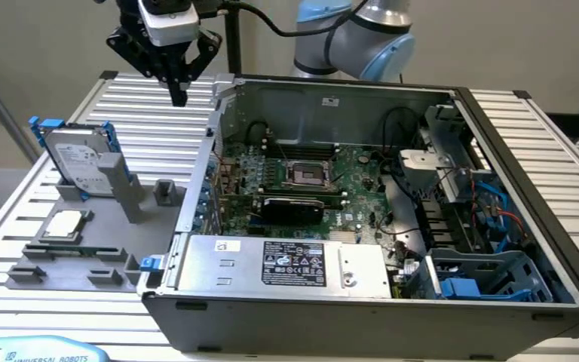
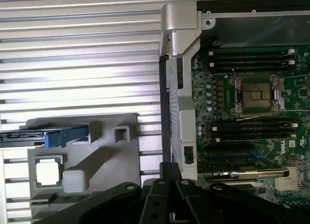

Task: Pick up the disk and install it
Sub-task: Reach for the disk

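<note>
Your pincer [image 1: 179, 96] hangs in the air over the far edge of the worktop [image 1: 139, 121], just beside a corner of the computer case [image 1: 205, 162]. Its two fingers are pressed together with nothing between them. In the wrist view the pincer [image 2: 169, 178] points down at the worktop [image 2: 77, 49], with the case wall on one side and the grey holder [image 2: 127, 166] on the other. I think it sits high so it cannot bump the case or the parts.

The disk [image 1: 76, 160] is well apart from the pincer. It stands on its edge in the grey holder [image 1: 118, 226], near the worktop's edge at the exterior view's left. A slot and a tall post keep it up. I think that is so fingers can close on its flat sides from above. In the wrist view you see the disk [image 2: 46, 136] edge-on, mostly its blue frame. The small square chip [image 1: 65, 222] lies flat in its own pocket just beside the disk.

The case lies on its side with its lid off, so you can reach in from above. The green board [image 1: 310, 170] shows inside. A blue and grey bay [image 1: 485, 275] sits in the case's near corner at the exterior view's right. I think that is the place made for the disk. The disk is not yet picked up.
</note>
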Available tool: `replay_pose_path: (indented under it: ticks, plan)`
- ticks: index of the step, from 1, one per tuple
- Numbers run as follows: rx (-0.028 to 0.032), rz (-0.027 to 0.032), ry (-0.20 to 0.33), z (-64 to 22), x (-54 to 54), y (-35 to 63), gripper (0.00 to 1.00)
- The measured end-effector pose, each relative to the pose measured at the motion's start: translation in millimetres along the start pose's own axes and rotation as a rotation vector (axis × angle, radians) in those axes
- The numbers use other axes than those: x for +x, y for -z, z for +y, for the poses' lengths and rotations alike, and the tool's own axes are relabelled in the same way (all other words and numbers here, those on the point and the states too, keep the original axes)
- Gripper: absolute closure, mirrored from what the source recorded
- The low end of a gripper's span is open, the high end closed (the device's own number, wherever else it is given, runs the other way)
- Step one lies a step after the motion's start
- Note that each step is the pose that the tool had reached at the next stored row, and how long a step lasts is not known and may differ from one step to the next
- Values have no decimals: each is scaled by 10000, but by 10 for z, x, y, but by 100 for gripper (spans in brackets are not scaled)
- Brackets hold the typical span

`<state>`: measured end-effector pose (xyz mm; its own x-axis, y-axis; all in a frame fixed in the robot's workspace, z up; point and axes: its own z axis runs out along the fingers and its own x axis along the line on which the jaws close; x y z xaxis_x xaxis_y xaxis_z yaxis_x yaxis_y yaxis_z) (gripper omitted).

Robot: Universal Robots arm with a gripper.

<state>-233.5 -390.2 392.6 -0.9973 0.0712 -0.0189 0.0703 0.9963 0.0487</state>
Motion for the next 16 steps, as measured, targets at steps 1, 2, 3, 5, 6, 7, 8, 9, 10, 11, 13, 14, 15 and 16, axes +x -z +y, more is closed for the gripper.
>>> replay_pose_path:
  ticks: [1,2,3,5,6,7,8,9,10,11,13,14,15,16]
  plan:
    - [0,0,0,5,46,0,89]
    - [0,0,2,9,90,1,89]
    - [1,0,1,14,136,2,89]
    - [2,0,0,25,231,2,89]
    - [2,0,1,30,277,3,89]
    - [4,0,1,35,324,3,89]
    - [6,-1,1,41,369,3,89]
    - [11,0,0,49,415,2,89]
    - [17,-1,1,56,460,1,89]
    - [24,-1,2,64,506,-1,89]
    - [41,-3,1,81,599,-5,89]
    - [61,-1,2,98,690,-11,89]
    - [69,0,1,106,737,-15,89]
    - [76,3,2,113,783,-19,89]
